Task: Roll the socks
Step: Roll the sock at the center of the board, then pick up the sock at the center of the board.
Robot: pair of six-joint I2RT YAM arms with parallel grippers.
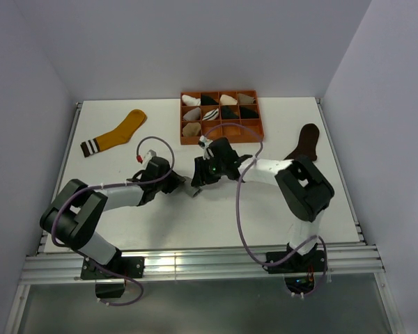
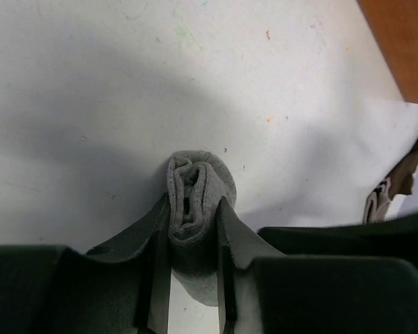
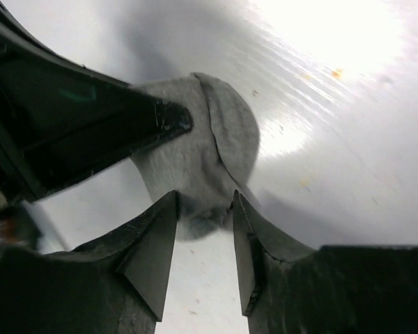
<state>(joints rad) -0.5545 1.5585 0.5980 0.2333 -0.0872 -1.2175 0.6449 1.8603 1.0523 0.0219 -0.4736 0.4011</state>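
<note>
The grey sock (image 2: 198,182) is rolled into a tight bundle on the white table. My left gripper (image 2: 194,209) is shut on the roll, one finger on each side. It shows in the right wrist view (image 3: 195,149) too, where my right gripper (image 3: 202,209) is opening at its near edge. In the top view both grippers (image 1: 184,184) (image 1: 198,174) meet at mid-table over the sock. The mustard-yellow sock (image 1: 118,132) lies flat at the far left. The dark brown sock (image 1: 305,142) lies flat at the right.
An orange compartment tray (image 1: 254,129) with small white, black and beige sock bundles stands at the back centre, just behind the grippers; its corner (image 2: 404,42) shows in the left wrist view. White walls enclose the table on three sides.
</note>
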